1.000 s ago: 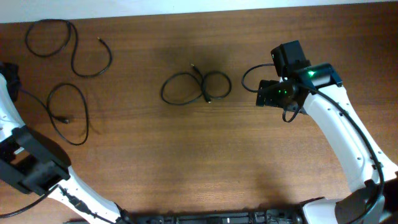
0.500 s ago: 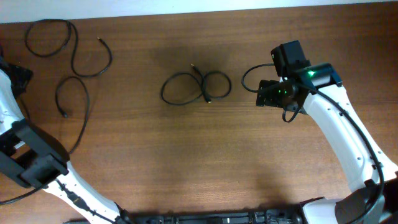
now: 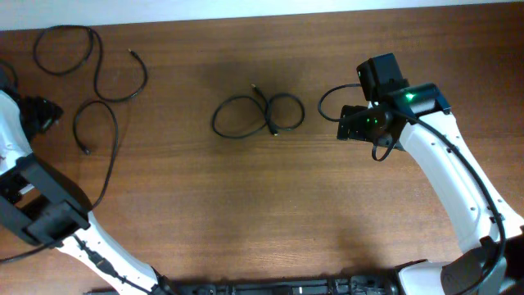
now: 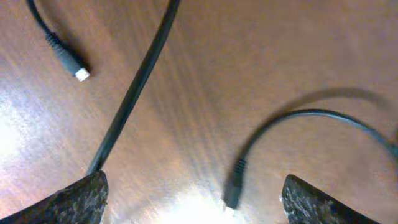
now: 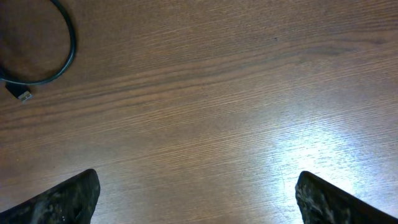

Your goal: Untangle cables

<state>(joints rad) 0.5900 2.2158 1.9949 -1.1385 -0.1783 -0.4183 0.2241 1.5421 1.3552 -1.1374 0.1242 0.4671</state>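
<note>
Several thin black cables lie apart on the brown table. One loops at the far left corner. A second cable curls below it, its plug on the wood. One cable with two loops lies in the middle. My right gripper is open over bare wood, a loop of the middle cable off to its upper left. My left gripper is open low over the table; a plug end lies between its fingers, untouched, and another cable runs past the left finger.
The table's far edge meets a white wall along the top. The left arm's base stands at the near left, and the right arm crosses the right side. Bare wood fills the near middle.
My left gripper has opened and let go of the left cable, then shifted a little right. The freed cable's loop sprang up and its tail straightened. The right arm held still.
</note>
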